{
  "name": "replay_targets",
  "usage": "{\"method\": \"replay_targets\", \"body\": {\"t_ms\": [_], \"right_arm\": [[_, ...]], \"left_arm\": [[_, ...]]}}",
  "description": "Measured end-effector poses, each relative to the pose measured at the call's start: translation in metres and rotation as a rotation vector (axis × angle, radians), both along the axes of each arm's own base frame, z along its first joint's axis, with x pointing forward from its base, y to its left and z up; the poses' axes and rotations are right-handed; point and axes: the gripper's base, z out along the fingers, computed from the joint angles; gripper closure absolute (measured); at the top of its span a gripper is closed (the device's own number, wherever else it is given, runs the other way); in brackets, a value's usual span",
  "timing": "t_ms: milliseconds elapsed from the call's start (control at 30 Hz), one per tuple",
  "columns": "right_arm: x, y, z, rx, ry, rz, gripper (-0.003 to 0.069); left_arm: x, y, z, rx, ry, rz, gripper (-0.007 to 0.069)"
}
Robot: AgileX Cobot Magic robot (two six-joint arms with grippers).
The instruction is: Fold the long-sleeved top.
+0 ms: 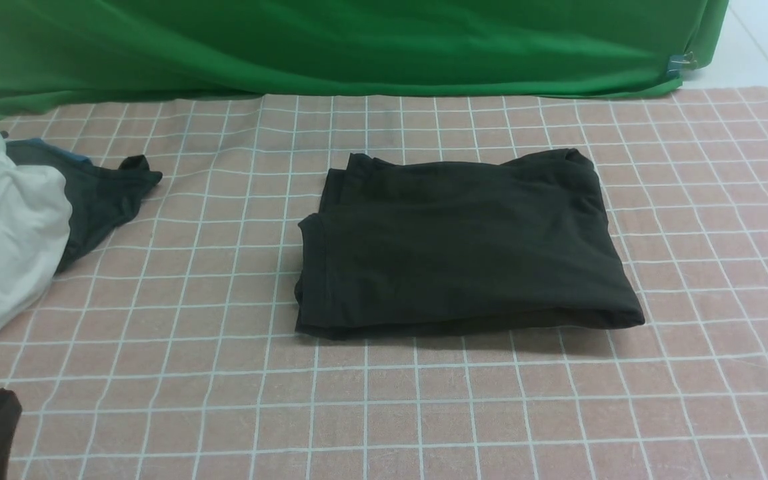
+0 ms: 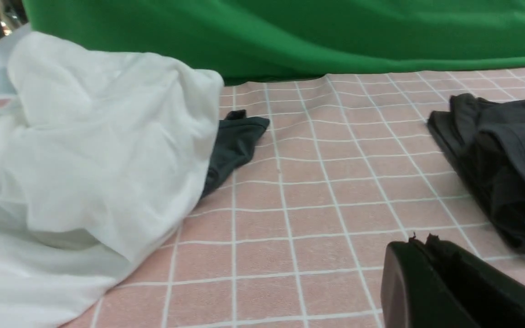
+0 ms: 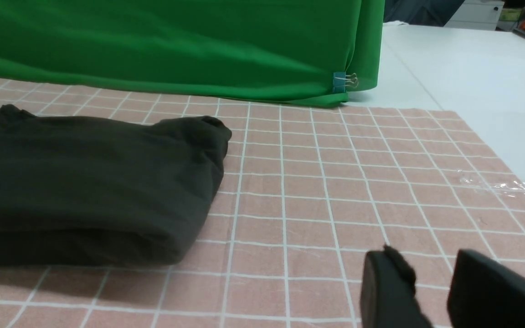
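From the front, the top [image 1: 467, 243] lies folded into a thick rectangle in the middle of the checked cloth [image 1: 191, 373], and a white garment [image 1: 4, 227] is at my far left. In my left wrist view, my left gripper [image 2: 419, 243] is closed and holds nothing, near the top. In my right wrist view, my right gripper [image 3: 431, 269] stands partly open and empty, beside the top.

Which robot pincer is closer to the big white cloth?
Left. The left pincer sits shut close beside the white cloth. The right pincer, jaws apart, is beyond the folded black top, on its far side from the cloth.
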Motion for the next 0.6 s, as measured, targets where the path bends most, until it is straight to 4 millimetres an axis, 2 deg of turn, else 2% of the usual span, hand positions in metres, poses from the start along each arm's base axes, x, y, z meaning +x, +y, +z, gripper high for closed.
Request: {"method": "replay_targets", "body": {"t_ms": [600], "right_arm": [[0.0000, 0.0000, 0.0000, 0.000, 0.000, 0.000, 0.0421]], "left_arm": [[-0.0001, -0.0009, 0.0001, 0.013, -0.001, -0.019, 0.0606]]}}
